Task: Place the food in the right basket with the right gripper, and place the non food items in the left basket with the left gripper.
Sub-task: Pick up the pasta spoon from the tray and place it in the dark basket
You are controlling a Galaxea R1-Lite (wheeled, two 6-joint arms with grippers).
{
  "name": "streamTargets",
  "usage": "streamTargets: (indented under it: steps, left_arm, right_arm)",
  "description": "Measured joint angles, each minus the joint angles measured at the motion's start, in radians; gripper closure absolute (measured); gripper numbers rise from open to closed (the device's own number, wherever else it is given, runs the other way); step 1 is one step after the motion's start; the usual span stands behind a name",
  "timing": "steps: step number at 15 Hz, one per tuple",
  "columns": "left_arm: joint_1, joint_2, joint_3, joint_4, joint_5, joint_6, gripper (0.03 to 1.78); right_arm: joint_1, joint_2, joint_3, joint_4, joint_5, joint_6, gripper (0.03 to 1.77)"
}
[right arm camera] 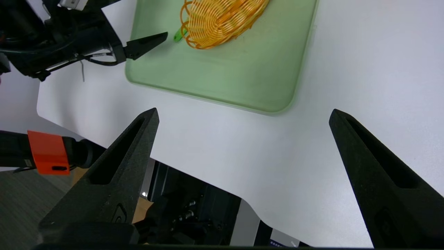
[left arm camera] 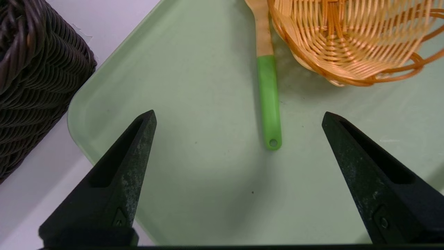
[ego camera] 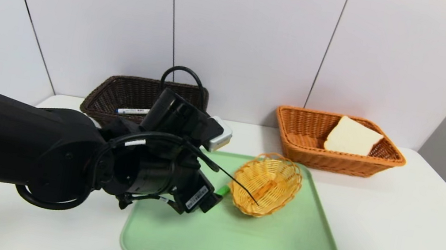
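Note:
A utensil with a green handle (left arm camera: pixel 270 104) and a wooden shaft lies on the pale green tray (left arm camera: pixel 173 69), its far end hidden under a small yellow woven basket (ego camera: pixel 267 185) that is tipped on its side. My left gripper (left arm camera: pixel 239 116) hovers low over the tray, open, with the handle's tip just ahead between the fingers and nothing held. The dark brown left basket (ego camera: pixel 138 93) holds a white marker pen (ego camera: pixel 132 110). The orange right basket (ego camera: pixel 335 149) holds a slice of bread (ego camera: pixel 353 136). My right gripper (right arm camera: pixel 242 113) stands open and empty over the table's front right edge.
A white and grey box (ego camera: pixel 221 136) is mounted on my left wrist. The white wall rises right behind both baskets. In the right wrist view the table's front edge (right arm camera: pixel 208 180) drops off to the robot's base.

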Motion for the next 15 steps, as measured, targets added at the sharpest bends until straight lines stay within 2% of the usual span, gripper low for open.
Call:
streamTargets:
  steps: [8, 15]
  left_arm:
    - [0.011, 0.127, -0.008, -0.173, 0.003, 0.007, 0.12]
    - [-0.035, 0.144, -0.027, -0.176, 0.000, 0.007, 0.12]
  right_arm:
    - [-0.026, -0.030, 0.031, 0.001, 0.000, 0.000, 0.10]
    - [-0.028, -0.042, 0.044, 0.000, 0.000, 0.002, 0.10]
